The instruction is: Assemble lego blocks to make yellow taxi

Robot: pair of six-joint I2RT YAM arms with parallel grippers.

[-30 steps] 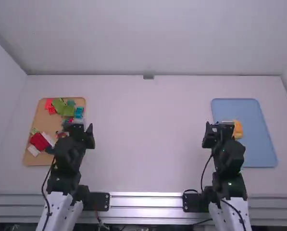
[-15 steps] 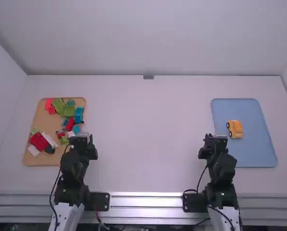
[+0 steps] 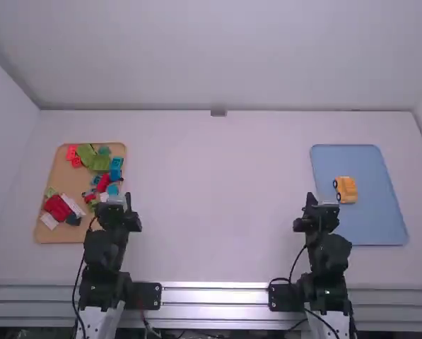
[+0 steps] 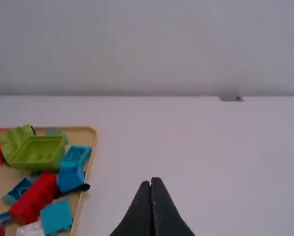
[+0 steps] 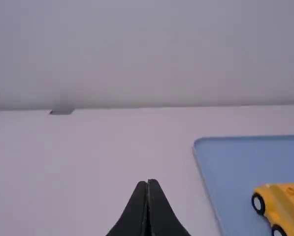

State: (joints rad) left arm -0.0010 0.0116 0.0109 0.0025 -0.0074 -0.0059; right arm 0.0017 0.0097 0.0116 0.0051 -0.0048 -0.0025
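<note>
- High view: both arms have drawn back toward their bases; the right gripper (image 5: 147, 182), which a second ago partly covered the yellow car (image 3: 346, 189), now stands nearer and to its left, apart from it.
- The left gripper (image 4: 151, 181) has also pulled nearer, uncovering more of the blocks by the right edge of the tan tray (image 3: 63, 178).
- The car has kept its place through this, so it seems to have been let go already; the taxi looks built, and the step in hand is probably just bringing the arms to rest.
- Both sets of jaws are closed, tips together, with nothing between them.
- Blue tray (image 3: 380, 226), on the right of the white table (image 3: 218, 212): it holds the car, toward the left side, upright with two dark wheels facing left and studs on top.
- Tan tray, on the left: green blocks (image 4: 40, 150) lie at the far end; a blue block (image 4: 70, 169) sits at the right edge, with a long red block (image 4: 36, 199) and a teal block (image 4: 56, 217) nearer.
- Toward its near left lie a large red piece (image 3: 57, 207), white pieces (image 3: 73, 205) and a dark piece (image 3: 73, 219); these look like spares, so no further pick seems called for.
</note>
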